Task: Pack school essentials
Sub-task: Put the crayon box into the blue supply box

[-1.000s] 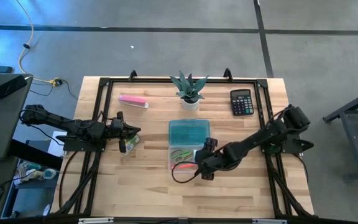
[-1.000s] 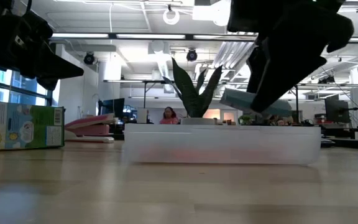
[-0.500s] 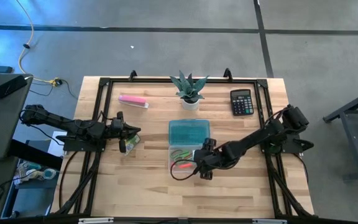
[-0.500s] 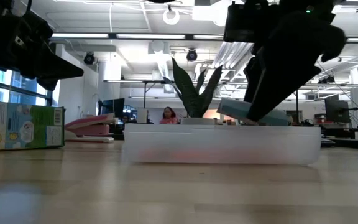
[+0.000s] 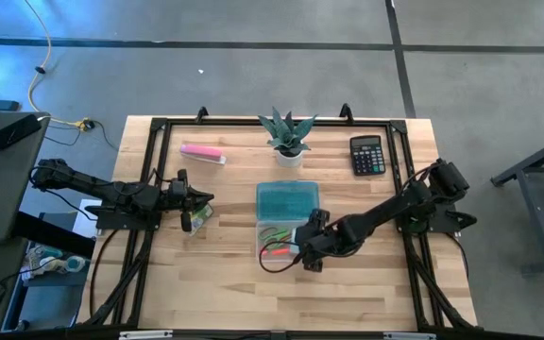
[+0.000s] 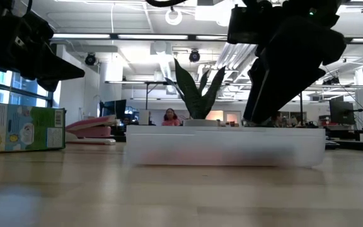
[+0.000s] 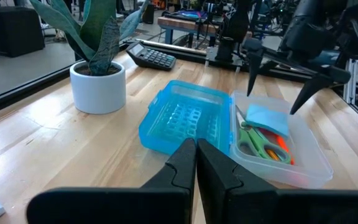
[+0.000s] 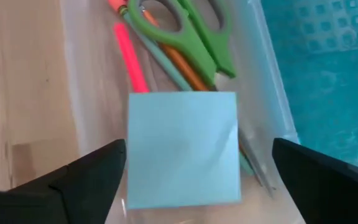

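Observation:
My right gripper (image 8: 199, 149) is open over the right end of the clear box (image 5: 277, 242). Its fingers stand on either side of the light-blue sticky pad (image 8: 183, 148) and are apart from it. The pad lies in the box on the green-handled scissors (image 8: 185, 28), next to the red-orange pen (image 8: 132, 65) and an orange pencil (image 8: 188, 73). The box's blue lid (image 5: 287, 200) lies open and flat on the far side. My left gripper (image 7: 196, 158) is shut and raised near the table's left edge, above a small green-and-white box (image 6: 21, 127).
A potted plant (image 5: 288, 149) stands beyond the blue lid. The black calculator (image 5: 367, 155) is at the far right and the flat pink bar (image 5: 202, 152) at the far left. Bare wood lies along the near edge. A person shows far off in the room (image 6: 170, 117).
My right gripper has come down into the clear box with the sticky pad. In the low view the pad was above the box's rim a second ago and is now hidden behind the box's wall. The left arm has kept still.

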Action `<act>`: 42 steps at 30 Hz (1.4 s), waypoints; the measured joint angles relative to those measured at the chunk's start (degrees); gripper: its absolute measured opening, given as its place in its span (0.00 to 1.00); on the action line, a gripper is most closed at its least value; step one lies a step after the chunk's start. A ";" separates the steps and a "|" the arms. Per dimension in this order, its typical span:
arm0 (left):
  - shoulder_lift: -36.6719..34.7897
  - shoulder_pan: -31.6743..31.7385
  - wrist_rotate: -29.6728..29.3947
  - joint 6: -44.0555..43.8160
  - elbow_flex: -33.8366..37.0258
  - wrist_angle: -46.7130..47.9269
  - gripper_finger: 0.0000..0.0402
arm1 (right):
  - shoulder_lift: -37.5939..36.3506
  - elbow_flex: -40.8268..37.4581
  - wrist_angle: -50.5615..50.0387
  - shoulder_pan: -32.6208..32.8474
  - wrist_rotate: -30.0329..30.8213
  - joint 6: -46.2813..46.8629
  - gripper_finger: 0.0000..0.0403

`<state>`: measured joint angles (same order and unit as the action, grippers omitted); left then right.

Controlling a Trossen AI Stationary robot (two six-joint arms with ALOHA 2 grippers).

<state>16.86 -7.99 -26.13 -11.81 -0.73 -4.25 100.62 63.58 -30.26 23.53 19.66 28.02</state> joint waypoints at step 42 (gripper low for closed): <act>0.00 0.00 0.01 0.00 0.00 0.14 0.01 | -38.61 -6.27 -21.78 -6.18 22.59 -10.77 0.99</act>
<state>16.86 -7.99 -26.12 -11.81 -0.73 -4.11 62.00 57.30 -52.03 17.36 42.25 17.25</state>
